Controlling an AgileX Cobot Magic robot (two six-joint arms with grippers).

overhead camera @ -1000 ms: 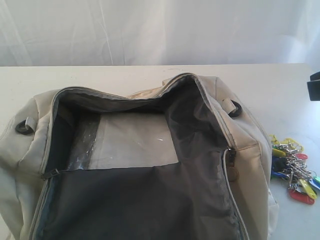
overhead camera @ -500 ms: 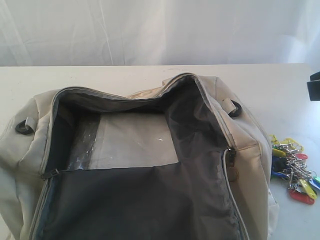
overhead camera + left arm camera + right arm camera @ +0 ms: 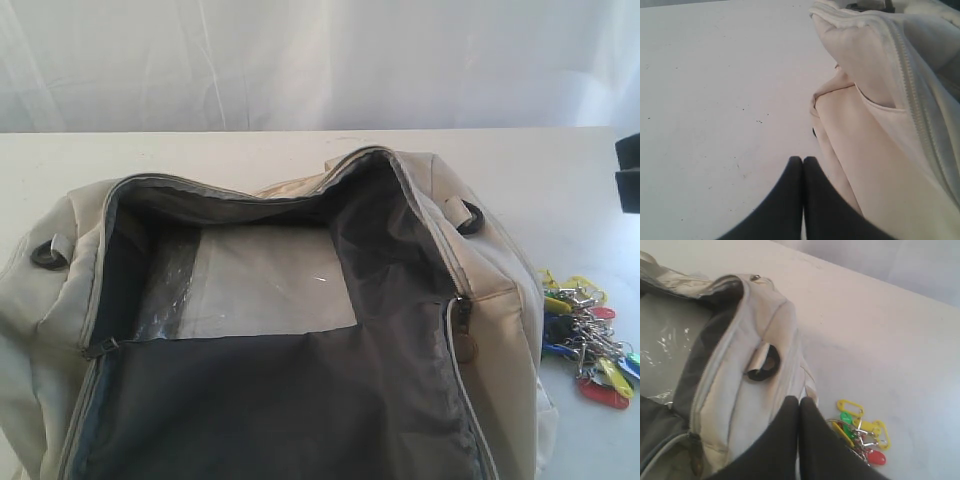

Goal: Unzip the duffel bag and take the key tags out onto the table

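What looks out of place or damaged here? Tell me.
Nothing stands out. The duffel bag sits unzipped and gaping on the table, and the key tags lie in one bunch beside it.

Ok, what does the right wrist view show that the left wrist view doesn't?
Only the right wrist view: the key tags lying on the table beside the duffel bag, the bag's open mouth with dark lining, a strap ring, and the shut right gripper. Only the left wrist view: the bag's left outer side with a zipper line, and the shut left gripper beside it. Both: beige bag fabric, white table, nothing held.
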